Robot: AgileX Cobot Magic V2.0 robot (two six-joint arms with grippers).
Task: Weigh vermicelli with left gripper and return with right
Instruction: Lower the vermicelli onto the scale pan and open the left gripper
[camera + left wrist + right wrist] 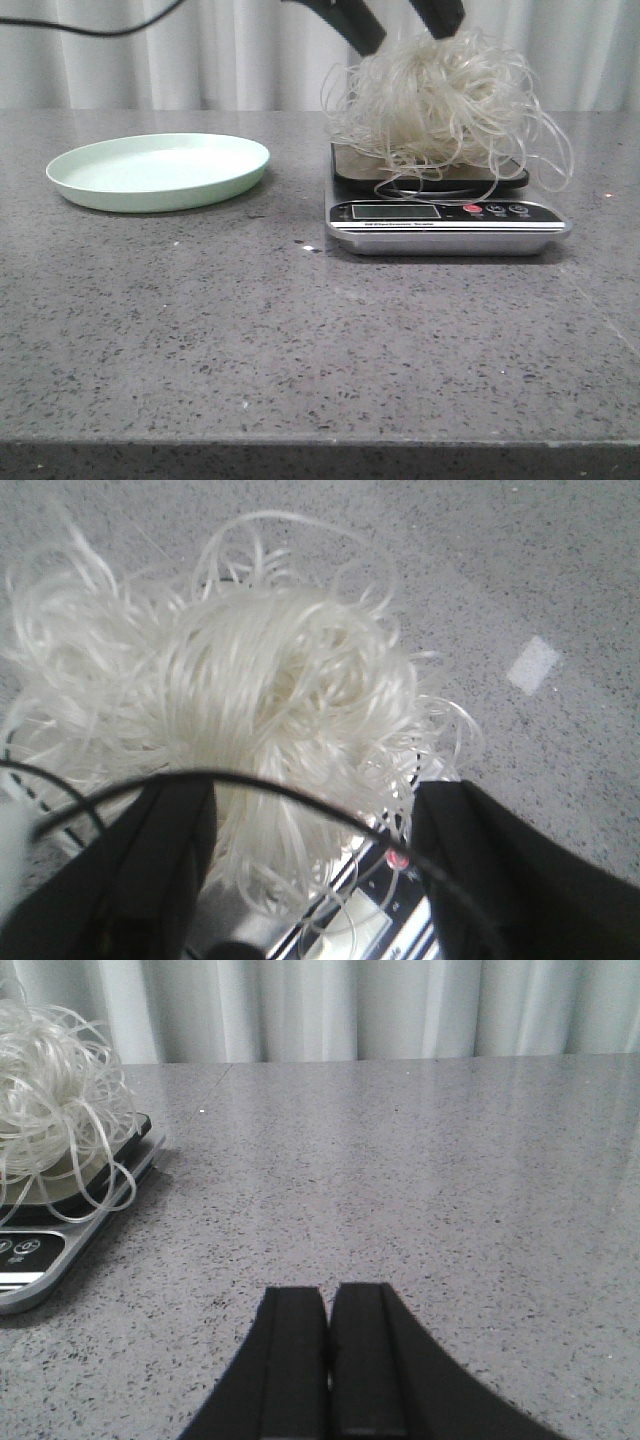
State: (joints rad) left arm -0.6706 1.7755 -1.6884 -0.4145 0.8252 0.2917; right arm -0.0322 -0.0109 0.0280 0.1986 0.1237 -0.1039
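- On the right half of the grey speckled stone table, we found the fluffy ball of thin translucent white vermicelli sitting on the dark platform of the silver digital kitchen scale.
- Loose strands hung over the platform edge, some down to the display strip.
- We judged the step in hand as the weighing: the noodle mass was on the scale, and the round pale green plastic plate stood bare, well apart to the left.
- Left gripper came down from above and behind; its two black fingers sat apart on either side of the top of the vermicelli.
- We could not tell whether the pads pressed the strands or just flanked them, so grip or release was unclear.
- Scale readout was too small for us to read.
- Right gripper hung low over bare table to the right of the scale, pointing along the surface, its fingers together with nothing between them.
- Next move, as we judged it: left arm lets go and lifts clear without dragging strands, then right arm opens, reaches to the scale, and takes the mass to the plate.
- Risk we flagged: wiry loops snagging a finger.
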